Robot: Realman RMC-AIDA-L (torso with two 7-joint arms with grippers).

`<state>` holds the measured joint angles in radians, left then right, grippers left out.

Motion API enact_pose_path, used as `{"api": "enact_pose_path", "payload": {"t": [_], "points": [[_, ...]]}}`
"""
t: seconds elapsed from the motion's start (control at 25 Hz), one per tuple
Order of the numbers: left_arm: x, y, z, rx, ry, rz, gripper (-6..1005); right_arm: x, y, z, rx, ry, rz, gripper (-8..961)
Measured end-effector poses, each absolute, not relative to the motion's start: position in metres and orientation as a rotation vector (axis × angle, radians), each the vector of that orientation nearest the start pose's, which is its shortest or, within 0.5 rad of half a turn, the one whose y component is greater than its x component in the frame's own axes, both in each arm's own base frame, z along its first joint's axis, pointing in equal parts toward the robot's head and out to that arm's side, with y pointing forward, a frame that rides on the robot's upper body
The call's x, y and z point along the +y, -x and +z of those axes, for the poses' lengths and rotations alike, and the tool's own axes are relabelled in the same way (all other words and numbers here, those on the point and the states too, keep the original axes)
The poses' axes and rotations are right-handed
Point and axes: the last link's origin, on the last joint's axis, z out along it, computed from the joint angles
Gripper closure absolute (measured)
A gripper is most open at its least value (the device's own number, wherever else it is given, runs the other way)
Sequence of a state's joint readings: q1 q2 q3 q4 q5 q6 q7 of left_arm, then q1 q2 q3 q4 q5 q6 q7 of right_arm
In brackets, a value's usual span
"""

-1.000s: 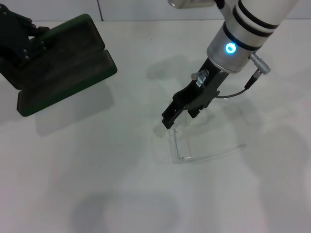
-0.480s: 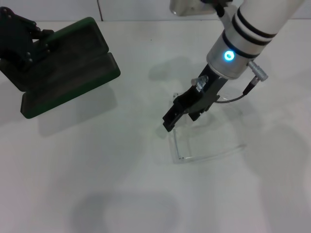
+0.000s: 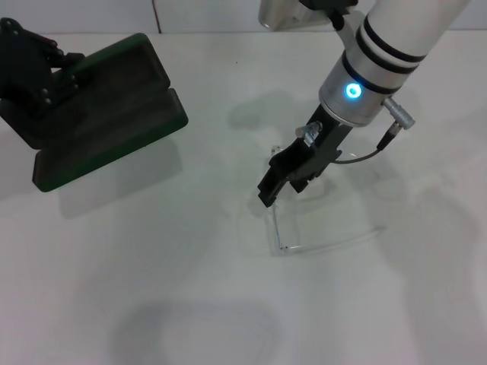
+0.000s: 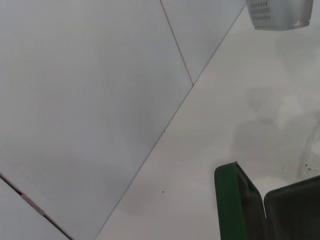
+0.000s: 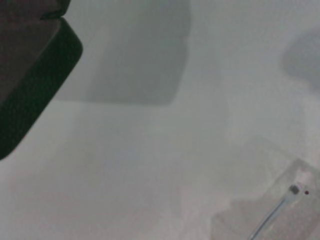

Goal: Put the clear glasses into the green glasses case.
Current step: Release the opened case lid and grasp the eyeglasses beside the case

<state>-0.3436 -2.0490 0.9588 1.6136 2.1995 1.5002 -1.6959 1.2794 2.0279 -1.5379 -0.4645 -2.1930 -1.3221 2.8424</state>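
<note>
White tabletop (image 3: 152, 274): fills the head view and carries the glasses; a grey part of the right arm hangs over its far edge, cut off by the frame.

Right arm (image 3: 388, 46): white with black rings and a lit blue indicator, reaching down from the far right toward the middle of the tabletop.

Green glasses case (image 3: 103, 114): open, held in the air above the far left of the tabletop, well apart from the glasses. Its dark-lined lid leans back toward the left tool; the base shows a rounded green edge facing the right arm. The left wrist view shows 1 green corner (image 4: 230, 205) of it, and the right wrist view shows 1 dark rounded corner (image 5: 35, 75).

Left tool (image 3: 30, 72): black, at the far left edge, against the raised lid of the case. Its fingers are holding the case; how far open or closed they are cannot be told.

Right tool (image 3: 272, 188): black, pointing down and toward the left, its tip just above the near-left end of the glasses. The fingertips are open; a grip on the frame cannot be confirmed.

Clear glasses (image 3: 319, 239): transparent, lying on the tabletop directly below and in front of the right tool, outside the case. The right wrist view shows 1 clear arm with its small hinge (image 5: 292, 192).
</note>
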Motion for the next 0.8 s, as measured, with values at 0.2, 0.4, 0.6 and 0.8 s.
{"api": "enact_pose_path", "payload": {"t": [0.2, 0.4, 0.6, 0.8], "points": [[0.3389, 0.2073, 0.1172, -0.092, 2.507, 0.028, 840, 0.4049, -0.0827, -0.0869, 1.342, 2.624, -0.539, 338], [0.3384, 0.2078, 0.1168, -0.094, 2.508, 0.028, 841, 0.4051, -0.0878, -0.0876, 1.357, 2.612, -0.536, 379], [0.3377, 0.2079, 0.115, -0.089, 2.51, 0.026, 841, 0.4013, -0.0877, -0.0923, 1.352, 2.629, -0.539, 462], [0.3362, 0.2098, 0.1142, -0.093, 2.511, 0.027, 841, 0.3995, -0.0812, -0.0942, 1.336, 2.657, -0.519, 514]]}}
